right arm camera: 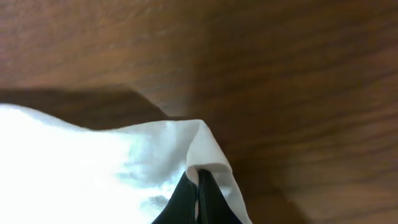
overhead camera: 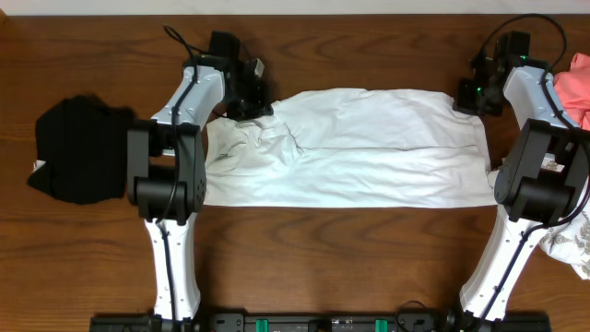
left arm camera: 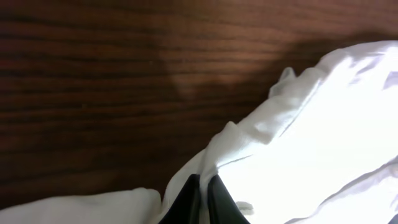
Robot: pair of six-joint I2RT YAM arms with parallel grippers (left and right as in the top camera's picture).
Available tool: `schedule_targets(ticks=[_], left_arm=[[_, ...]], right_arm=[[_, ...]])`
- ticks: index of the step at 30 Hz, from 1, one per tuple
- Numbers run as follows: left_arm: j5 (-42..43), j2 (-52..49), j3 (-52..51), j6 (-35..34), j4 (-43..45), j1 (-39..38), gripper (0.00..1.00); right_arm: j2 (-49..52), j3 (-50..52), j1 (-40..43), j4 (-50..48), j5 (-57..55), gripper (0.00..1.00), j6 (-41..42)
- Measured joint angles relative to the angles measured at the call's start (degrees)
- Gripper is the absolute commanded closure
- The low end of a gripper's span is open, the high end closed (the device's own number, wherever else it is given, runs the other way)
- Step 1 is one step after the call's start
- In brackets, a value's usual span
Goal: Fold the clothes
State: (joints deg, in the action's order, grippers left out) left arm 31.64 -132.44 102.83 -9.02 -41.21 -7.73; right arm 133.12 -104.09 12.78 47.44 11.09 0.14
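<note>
A white T-shirt [overhead camera: 369, 148] lies spread across the middle of the wooden table, folded into a wide band; no print shows. My left gripper [overhead camera: 251, 109] is at its far left corner, shut on the cloth [left arm camera: 261, 124], with a fold of white fabric pinched between the black fingers [left arm camera: 204, 190]. My right gripper [overhead camera: 472, 100] is at the far right corner, shut on a peaked fold of the shirt [right arm camera: 202, 143] held between its fingers [right arm camera: 199, 186]. Both corners are lifted slightly off the table.
A black garment [overhead camera: 78, 148] lies heaped at the left. A pink garment [overhead camera: 576, 83] lies at the far right edge, and a grey-leaf-patterned white one [overhead camera: 572, 242] at the lower right. Bare wood lies in front of the shirt.
</note>
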Motion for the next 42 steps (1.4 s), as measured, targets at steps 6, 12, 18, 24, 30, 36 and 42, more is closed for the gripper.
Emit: schedule_targets(ticks=[6, 12, 18, 24, 30, 36, 42], left_arm=[[-2.4, 5.1, 0.0, 0.0, -2.8, 0.0, 0.94], [-3.3, 6.9, 0.0, 0.0, -8.5, 0.0, 0.94], [-3.6, 6.9, 0.0, 0.0, -13.6, 0.0, 0.94], [-3.6, 6.9, 0.0, 0.0, -16.8, 0.0, 0.94], [-3.6, 6.9, 0.0, 0.0, -19.3, 0.0, 0.94], [-3.6, 6.9, 0.0, 0.0, -21.5, 0.0, 0.94], [-3.6, 6.9, 0.0, 0.0, -21.7, 0.0, 0.94]], right_arm=[[-1.9, 0.0, 0.0, 2.9, 2.3, 0.99, -0.8], [-8.2, 0.0, 0.0, 4.9, 2.7, 0.99, -0.8], [-12.0, -0.4, 0.0, 10.8, 3.1, 0.99, -0.9], [-12.0, -0.4, 0.0, 17.7, 2.2, 0.99, -0.9], [-12.0, -0.4, 0.1, 22.8, -1.4, 0.99, -0.9], [-12.0, -0.4, 0.2, 25.2, -4.8, 0.99, -0.9], [-12.0, -0.4, 0.2, 25.5, -8.4, 0.99, -0.7]])
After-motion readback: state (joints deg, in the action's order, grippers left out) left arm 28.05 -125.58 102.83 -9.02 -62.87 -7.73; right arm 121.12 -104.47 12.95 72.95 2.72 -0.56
